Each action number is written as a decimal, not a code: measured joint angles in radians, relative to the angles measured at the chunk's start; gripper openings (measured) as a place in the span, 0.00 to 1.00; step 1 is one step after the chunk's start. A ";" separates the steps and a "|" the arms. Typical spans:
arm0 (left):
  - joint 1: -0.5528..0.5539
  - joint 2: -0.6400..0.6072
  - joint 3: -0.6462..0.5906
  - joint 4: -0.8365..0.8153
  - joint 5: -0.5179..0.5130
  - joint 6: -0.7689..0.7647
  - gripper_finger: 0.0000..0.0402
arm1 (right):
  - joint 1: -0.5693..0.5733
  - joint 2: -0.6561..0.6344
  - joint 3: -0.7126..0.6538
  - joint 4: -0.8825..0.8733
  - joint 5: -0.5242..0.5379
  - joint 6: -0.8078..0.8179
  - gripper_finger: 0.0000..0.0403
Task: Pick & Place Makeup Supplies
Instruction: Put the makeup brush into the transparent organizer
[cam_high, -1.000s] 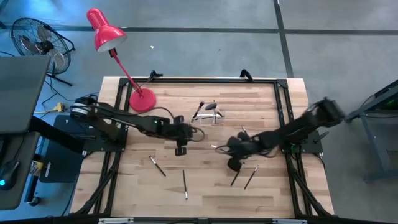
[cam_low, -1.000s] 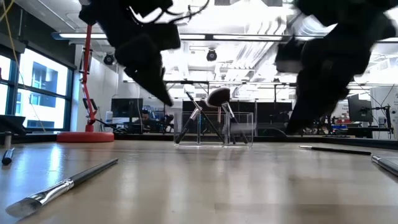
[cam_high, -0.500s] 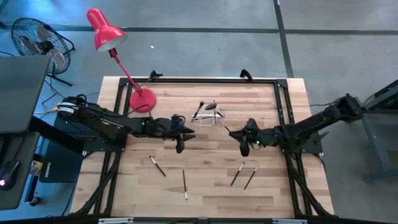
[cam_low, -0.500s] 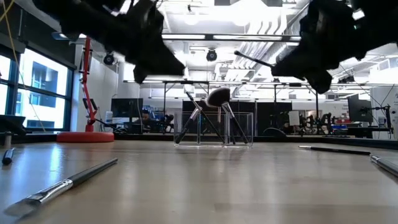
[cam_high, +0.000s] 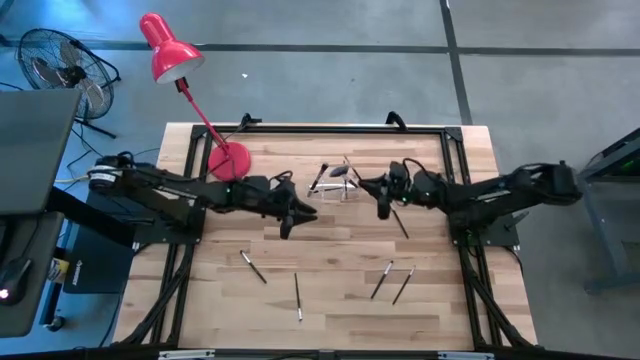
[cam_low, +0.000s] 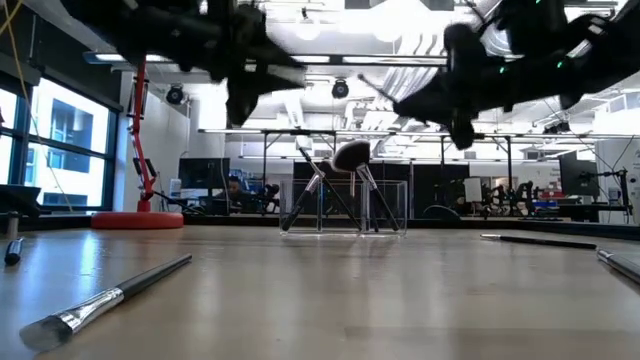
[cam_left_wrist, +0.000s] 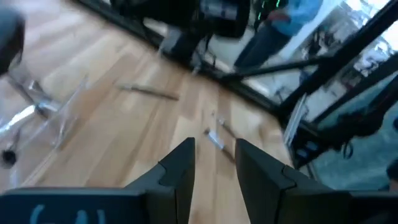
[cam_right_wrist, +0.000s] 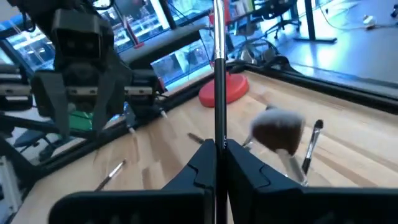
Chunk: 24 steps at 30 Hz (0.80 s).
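We see the right hand (cam_high: 383, 197) raised beside the holder (cam_high: 335, 185), clenched on a brush (cam_right_wrist: 218, 68); the left hand (cam_high: 291, 216) hovers released.

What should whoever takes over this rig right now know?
Right gripper: shut on a brush, raised beside the holder.
Left gripper: open, empty, raised on the holder's other side.
Done: a few brushes, including the fluffy one, stand in the holder.
Left: drop in the held brush, then collect five brushes off the table: one, another, a pair and one below the right arm.
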<state>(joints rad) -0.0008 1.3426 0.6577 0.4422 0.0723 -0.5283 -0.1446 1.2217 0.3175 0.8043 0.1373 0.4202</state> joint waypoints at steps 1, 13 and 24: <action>0.019 -0.002 -0.005 -0.015 0.025 0.006 0.28 | -0.022 0.019 -0.001 0.011 -0.018 -0.001 0.02; 0.283 -0.060 -0.002 -0.072 0.406 0.056 0.28 | -0.116 0.434 0.120 0.331 -0.109 -0.050 0.02; 0.356 -0.059 -0.003 -0.110 0.559 0.057 0.28 | -0.149 0.486 0.127 0.306 -0.122 -0.201 0.02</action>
<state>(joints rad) 0.3553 1.2835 0.6544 0.3325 0.6318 -0.4717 -0.2937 1.7081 0.4442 1.1107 0.0156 0.2197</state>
